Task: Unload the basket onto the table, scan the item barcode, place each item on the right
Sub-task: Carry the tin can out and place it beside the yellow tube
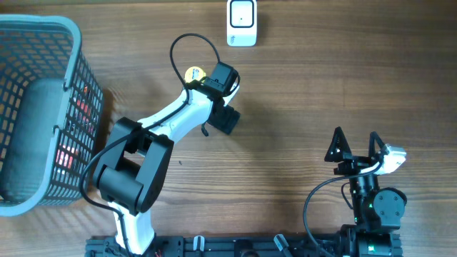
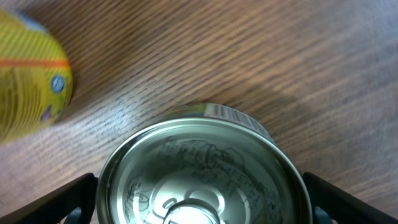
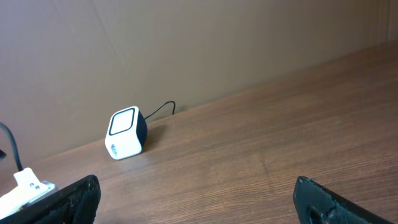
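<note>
The wooden table [image 1: 321,86] fills the overhead view. At its left edge stands a grey mesh basket [image 1: 84,93], with a grey lump [image 1: 36,135] inside and something red [image 1: 71,153] showing through the wall.

The left arm [image 1: 178,118] reaches from the near edge up towards the middle of the table. The right arm [image 1: 371,203] sits folded at the near right corner, well apart from everything else.

A white scanner [image 1: 241,23] with a black back stands at the far edge, middle. In the right wrist view its dark cable [image 3: 160,109] runs off behind it.

The right gripper [image 1: 354,146] has its jaws spread wide, with only bare table between them.

The left gripper [image 2: 199,199] points down, jaws also wide, with one finger [image 2: 71,202] on either side of a can [image 2: 202,168]. The can stands upright on the table, with its silver pull-tab lid facing the wrist camera. A strip of fine striped print shows on its far wall. From overhead the can is hidden under the gripper.

A yellow pack [image 2: 31,68] with an orange band lies near the can, blurred. From overhead it sits just beside the left wrist, on the basket side.
</note>
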Robot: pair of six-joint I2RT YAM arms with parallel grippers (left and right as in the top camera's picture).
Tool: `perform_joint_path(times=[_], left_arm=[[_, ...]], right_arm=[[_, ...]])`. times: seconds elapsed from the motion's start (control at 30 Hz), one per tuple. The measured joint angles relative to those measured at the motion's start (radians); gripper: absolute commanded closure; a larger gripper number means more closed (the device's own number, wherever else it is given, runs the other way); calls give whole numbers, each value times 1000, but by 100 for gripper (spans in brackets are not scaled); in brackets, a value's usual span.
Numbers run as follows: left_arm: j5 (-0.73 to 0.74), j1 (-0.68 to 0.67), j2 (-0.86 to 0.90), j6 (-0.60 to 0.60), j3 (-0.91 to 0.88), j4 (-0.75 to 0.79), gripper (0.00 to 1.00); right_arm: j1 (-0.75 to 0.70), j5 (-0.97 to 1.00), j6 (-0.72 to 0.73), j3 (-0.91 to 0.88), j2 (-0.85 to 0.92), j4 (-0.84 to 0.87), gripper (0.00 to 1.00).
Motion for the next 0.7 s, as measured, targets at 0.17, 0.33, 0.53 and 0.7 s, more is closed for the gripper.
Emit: perform_joint_path(times=[0.17, 0.33, 0.53, 0.7], left_arm=[[0, -1, 0, 79, 0, 3, 0], [-33, -50, -82, 21, -1, -68, 0], [-238, -105, -601, -184, -11, -71, 0], [-486, 377, -1073, -524, 8, 40, 0]], right_arm=[[0, 0, 0, 0, 0, 0, 0], [0, 0, 0, 0, 0, 0, 0], [0, 0, 0, 0, 0, 0, 0], [0, 0, 0, 0, 0, 0, 0]])
